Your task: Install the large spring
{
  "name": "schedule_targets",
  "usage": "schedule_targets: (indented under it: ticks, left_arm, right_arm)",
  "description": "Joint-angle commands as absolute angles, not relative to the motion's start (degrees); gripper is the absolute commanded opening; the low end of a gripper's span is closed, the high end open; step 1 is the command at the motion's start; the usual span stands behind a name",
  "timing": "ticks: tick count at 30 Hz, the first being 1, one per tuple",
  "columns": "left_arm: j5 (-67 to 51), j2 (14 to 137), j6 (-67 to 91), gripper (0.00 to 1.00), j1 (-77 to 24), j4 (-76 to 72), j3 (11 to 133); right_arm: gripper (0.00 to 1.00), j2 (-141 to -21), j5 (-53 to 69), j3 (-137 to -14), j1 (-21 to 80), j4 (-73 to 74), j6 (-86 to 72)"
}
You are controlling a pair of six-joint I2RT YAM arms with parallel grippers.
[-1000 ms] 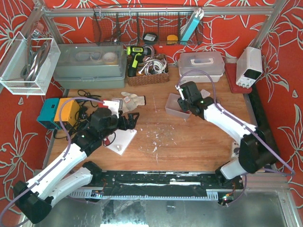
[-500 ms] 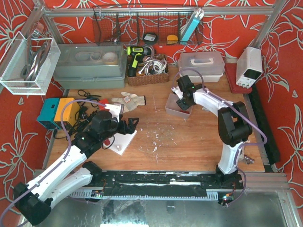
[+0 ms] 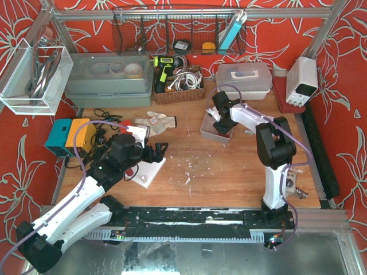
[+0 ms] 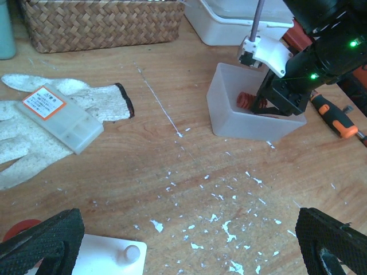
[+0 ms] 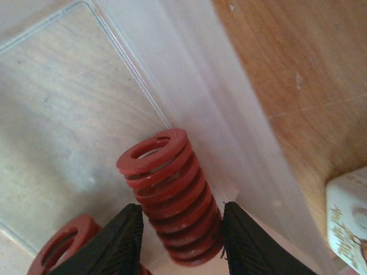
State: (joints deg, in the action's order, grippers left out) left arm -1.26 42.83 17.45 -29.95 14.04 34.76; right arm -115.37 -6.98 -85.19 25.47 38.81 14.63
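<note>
My right jaws are down inside the clear plastic bin [image 3: 213, 134] at the far side of the surface, open around the large spring [image 5: 169, 195]. The black pads [image 5: 123, 240] stand on both sides of its near coils, and the rest of the red coil sticks out beyond them toward the bin floor. My left jaws stand wide apart and empty, high over the surface by the white base plate [image 4: 106, 260] with its small peg [image 4: 132, 251], well apart from the bin.

My worry is the grip. I'd hold the spring by one end only, so it could swing between the pads as I lift, or squirt out if the coils give under the squeeze. The bin wall [image 5: 229, 132] runs just beside the spring (close enough that I'd call it touching), and a tilted lift could catch the free end on the wall and drag the light bin along. A second red spring [image 5: 63, 249] lies just beside my left pad, and it might snag and come up too. If the spring rides crooked, it probably won't drop squarely over the peg.
</note>
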Motion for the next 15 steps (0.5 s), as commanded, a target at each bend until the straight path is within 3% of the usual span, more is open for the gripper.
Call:
schedule_targets:
  ticks: [1, 15]
  left_arm:
    - [-0.34, 42.88, 16.01, 1.00, -29.56, 13.40, 34.70]
    - [1.07, 42.63, 16.51, 1.00, -29.48, 14.11, 34.71]
  right_arm:
    - [0.42, -118.61, -7.29, -87.37, 25.22, 42.57, 15.06]
    - [0.36, -121.98, -5.06, -88.54, 25.19, 41.70, 16.73]
